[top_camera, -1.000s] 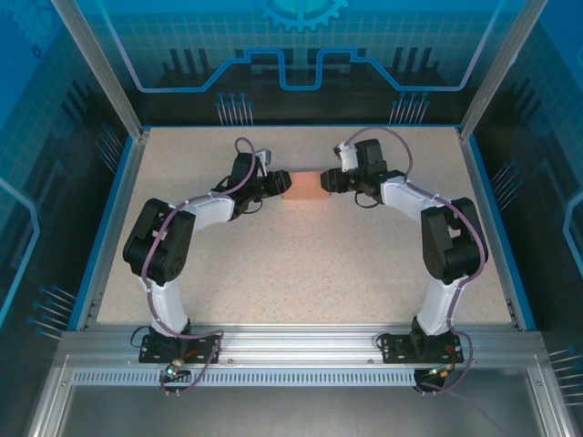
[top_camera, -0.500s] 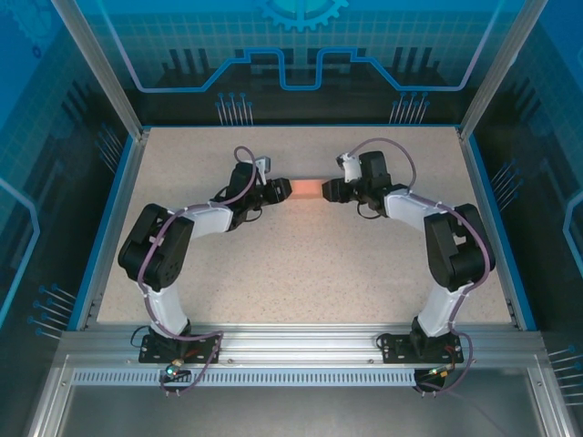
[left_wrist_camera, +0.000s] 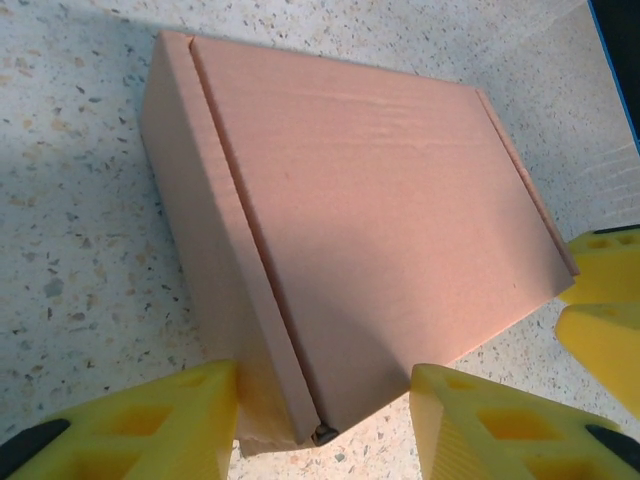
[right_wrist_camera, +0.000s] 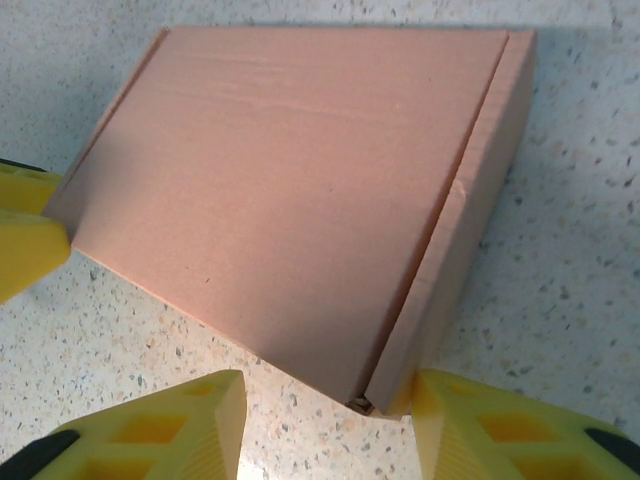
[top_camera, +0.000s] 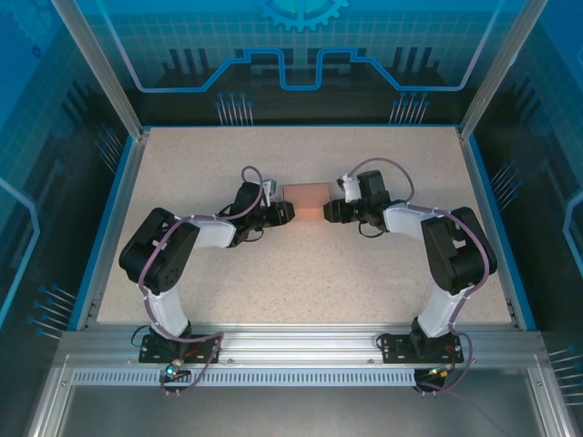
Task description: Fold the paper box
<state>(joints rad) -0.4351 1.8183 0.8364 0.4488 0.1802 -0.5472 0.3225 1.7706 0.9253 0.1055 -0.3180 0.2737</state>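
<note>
Pink paper box (top_camera: 307, 198) lies folded shut on the table (top_camera: 273, 273), between both arms. The left gripper (top_camera: 288, 211) and right gripper (top_camera: 326, 212) each sit half open around a near corner, not squeezing it. A bumping finger could push the box away or pop it open.

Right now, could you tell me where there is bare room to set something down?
The speckled beige table is bare in the middle of its near half and along the far strip between the salmon-pink cardboard box and the blue back rim. It is crowded mid-table, where the left gripper and right gripper straddle the box's near corners.
</note>
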